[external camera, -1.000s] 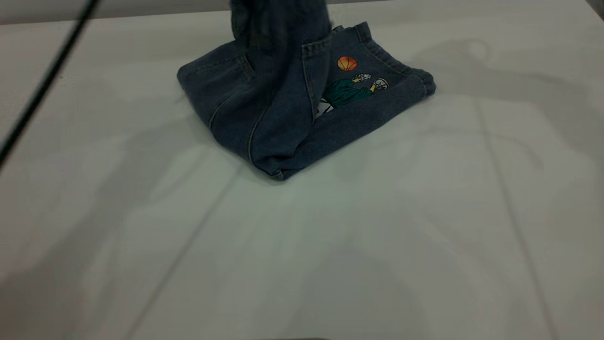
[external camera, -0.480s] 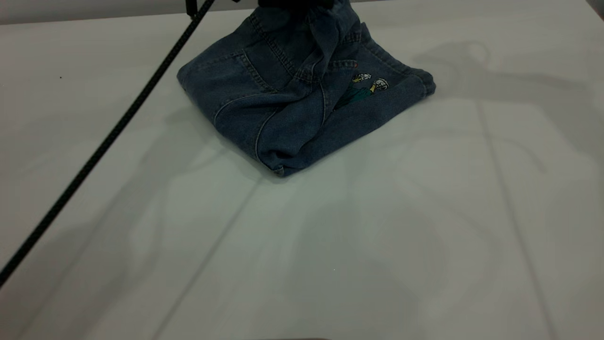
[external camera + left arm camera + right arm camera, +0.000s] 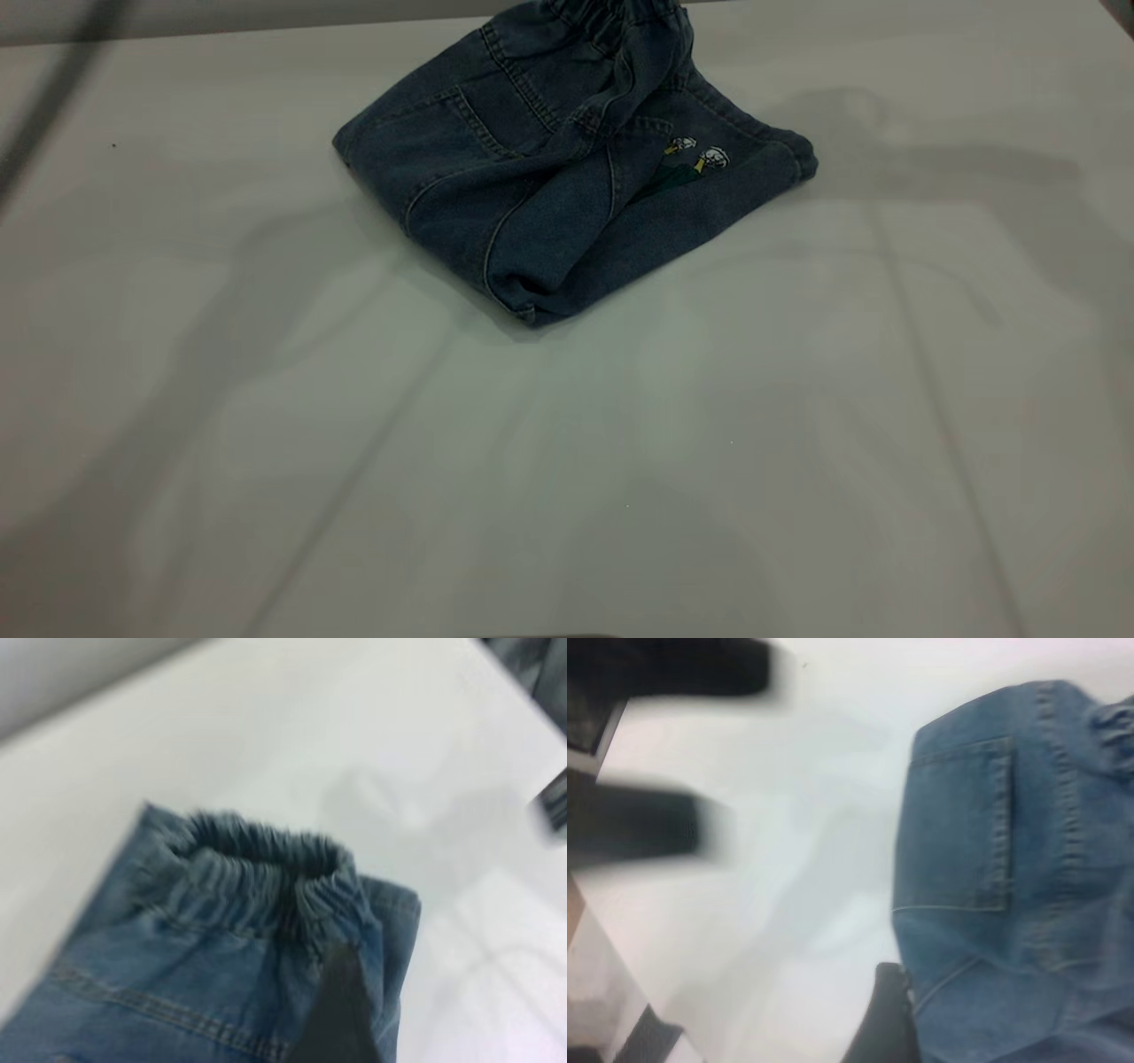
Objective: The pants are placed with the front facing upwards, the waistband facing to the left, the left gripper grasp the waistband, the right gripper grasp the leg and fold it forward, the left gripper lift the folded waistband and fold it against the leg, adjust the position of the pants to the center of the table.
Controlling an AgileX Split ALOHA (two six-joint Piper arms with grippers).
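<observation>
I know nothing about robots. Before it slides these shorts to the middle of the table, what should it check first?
1. Pants folded: ok. The pants lie doubled over, with the waistband on top at the far side.
2. Fold flat: not ok. A thick ridge bunches across the middle.
3. Pants centred on the table: not ok. They sit near its far edge in the exterior view.
4. Left gripper grip: not ok. It hangs open, high above the table.
5. Right gripper grip: not ok. It is open too, clear of the pants.
</observation>
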